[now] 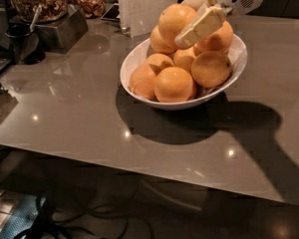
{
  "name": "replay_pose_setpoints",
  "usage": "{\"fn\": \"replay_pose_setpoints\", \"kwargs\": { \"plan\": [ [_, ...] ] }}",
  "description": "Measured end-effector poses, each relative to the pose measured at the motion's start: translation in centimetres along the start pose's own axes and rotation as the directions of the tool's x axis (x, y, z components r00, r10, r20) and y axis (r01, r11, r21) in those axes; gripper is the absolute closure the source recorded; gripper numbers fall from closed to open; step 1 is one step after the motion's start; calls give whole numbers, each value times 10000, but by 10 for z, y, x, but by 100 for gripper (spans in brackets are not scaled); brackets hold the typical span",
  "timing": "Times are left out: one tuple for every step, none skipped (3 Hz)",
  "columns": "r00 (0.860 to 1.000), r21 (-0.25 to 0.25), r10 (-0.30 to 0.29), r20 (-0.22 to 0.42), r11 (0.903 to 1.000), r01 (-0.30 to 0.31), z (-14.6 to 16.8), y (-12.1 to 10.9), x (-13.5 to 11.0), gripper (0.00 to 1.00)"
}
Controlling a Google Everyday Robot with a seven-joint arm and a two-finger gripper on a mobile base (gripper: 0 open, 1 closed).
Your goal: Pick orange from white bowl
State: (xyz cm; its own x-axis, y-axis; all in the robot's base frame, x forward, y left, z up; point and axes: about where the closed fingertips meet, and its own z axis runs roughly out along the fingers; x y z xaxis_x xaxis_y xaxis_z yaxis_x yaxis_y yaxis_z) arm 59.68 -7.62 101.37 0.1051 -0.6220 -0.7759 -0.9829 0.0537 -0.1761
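The white bowl [139, 59] stands on the grey table and holds several oranges. My gripper [185, 25] comes in from the upper right and is shut on the top orange [172, 19]. One pale finger [202, 26] lies across the orange's right front side; the other is mostly hidden behind it. The held orange sits higher than the others, just above the pile at the bowl's back. The other oranges [174, 83] rest in the bowl below it.
Dark containers of nuts [37, 1] and a black cup [22, 44] stand at the back left. A white upright box [147, 6] stands just behind the bowl. The table's front edge [139, 168] runs across the lower frame, with floor and cables below.
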Motion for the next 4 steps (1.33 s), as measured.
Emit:
{"fn": "replay_pose_setpoints", "kwargs": {
  "plan": [
    [9966, 159, -617, 544, 9980, 610, -19, 5, -20, 100],
    [9942, 160, -149, 1068, 9998, 133, -28, 13, -9, 100],
    [9850, 83, 782, 1536, 9967, -804, -32, 26, 16, 100],
    [9630, 13, 1759, 2043, 9837, -1800, -31, 36, 47, 100]
  ]
}}
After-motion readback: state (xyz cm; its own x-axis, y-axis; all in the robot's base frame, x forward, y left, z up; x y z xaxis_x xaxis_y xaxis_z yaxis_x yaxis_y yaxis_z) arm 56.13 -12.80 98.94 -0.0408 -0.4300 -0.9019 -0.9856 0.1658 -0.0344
